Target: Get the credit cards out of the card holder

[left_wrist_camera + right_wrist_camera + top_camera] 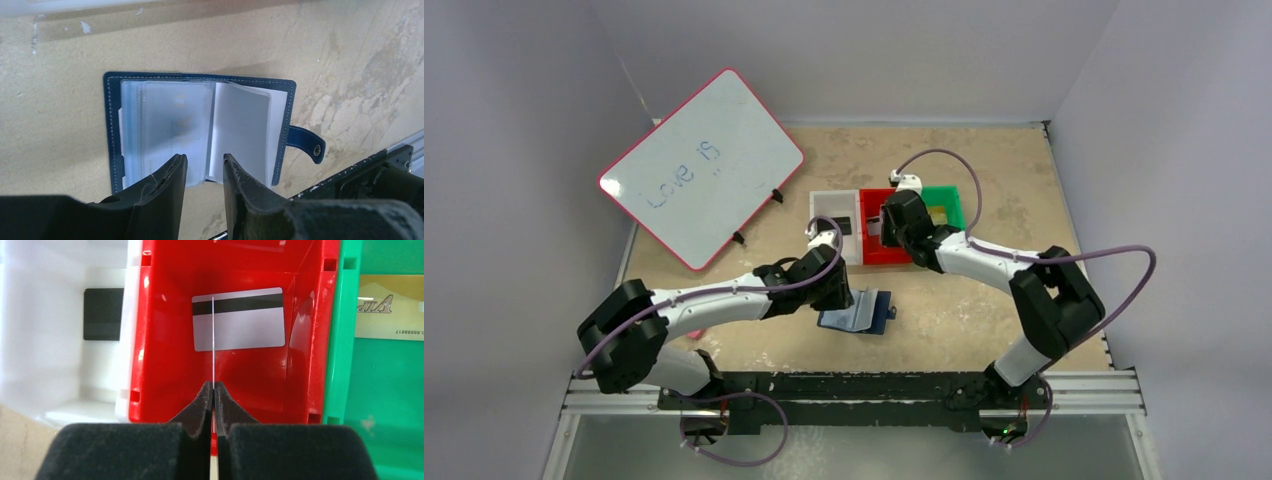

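Where the overhead view looks down on the tan table (984,160), the open card holder (857,312) lies low centre, just right of the left gripper (836,290). The right gripper (886,228) hangs over the red bin (871,196), between a white bin (829,203) and a green bin (948,195). A whiteboard (699,165) leans at upper left.

In the left wrist view, the holder's sleeves fill the centre and its tab (306,143) points right. The fingers (170,187) stand narrowly apart, above its near edge.

In the right wrist view, the gripper is pinched on a thin edge-on card (213,340), upright above a silver-grey card (247,322) lying flat in the bin. A black card (102,314) sits at left and a gold card (387,305) at right. Releasing it looks to be next.
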### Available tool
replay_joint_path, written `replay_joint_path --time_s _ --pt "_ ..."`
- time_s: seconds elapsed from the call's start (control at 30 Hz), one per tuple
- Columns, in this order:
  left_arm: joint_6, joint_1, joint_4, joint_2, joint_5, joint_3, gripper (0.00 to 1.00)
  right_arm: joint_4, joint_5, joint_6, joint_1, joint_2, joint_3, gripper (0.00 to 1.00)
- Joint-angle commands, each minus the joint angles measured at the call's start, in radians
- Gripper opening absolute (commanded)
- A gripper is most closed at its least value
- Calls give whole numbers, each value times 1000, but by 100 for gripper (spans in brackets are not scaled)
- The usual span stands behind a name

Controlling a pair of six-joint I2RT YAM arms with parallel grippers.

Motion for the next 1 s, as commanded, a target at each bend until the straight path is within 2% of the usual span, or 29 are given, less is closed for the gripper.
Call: replay_joint_path --time_s 0.0,0.23,0.73,0.9,0.97 --pt "21 -9 74 19 62 27 33 126 53 -42 -3 31 -13 0" --pt "24 -13 67 42 62 30 33 205 92 -41 -3 73 -40 0" --pt "30 -22 65 74 72 46 33 263 149 -11 -3 124 -27 0" --pt "30 -26 66 80 79 45 32 256 140 -53 -3 88 -21 0" --pt "32 -29 72 81 84 44 32 273 93 -112 -3 41 -24 0"
